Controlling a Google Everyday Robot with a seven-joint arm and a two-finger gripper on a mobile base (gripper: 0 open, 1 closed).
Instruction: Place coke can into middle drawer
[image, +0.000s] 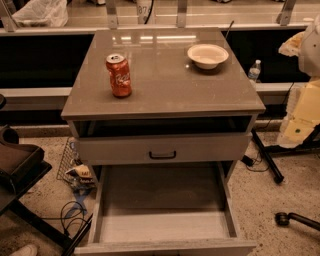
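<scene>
The coke can (118, 75), red-orange with a silver top, stands upright on the left part of the grey cabinet top (165, 85). The middle drawer (98, 205) is pulled out toward me below the cabinet, and its pale floor holds nothing. My gripper (301, 117) is at the right edge of the view, part of a pale cream arm, off to the right of the cabinet and well away from the can and the drawer. It holds nothing that I can see.
A white bowl (207, 55) sits at the back right of the cabinet top. A closed grey drawer front with a black bar handle (162, 155) is above the open drawer. A water bottle (254, 70), black stand legs (265, 157), floor cables (75, 212) and a dark chair (17, 165) surround the cabinet.
</scene>
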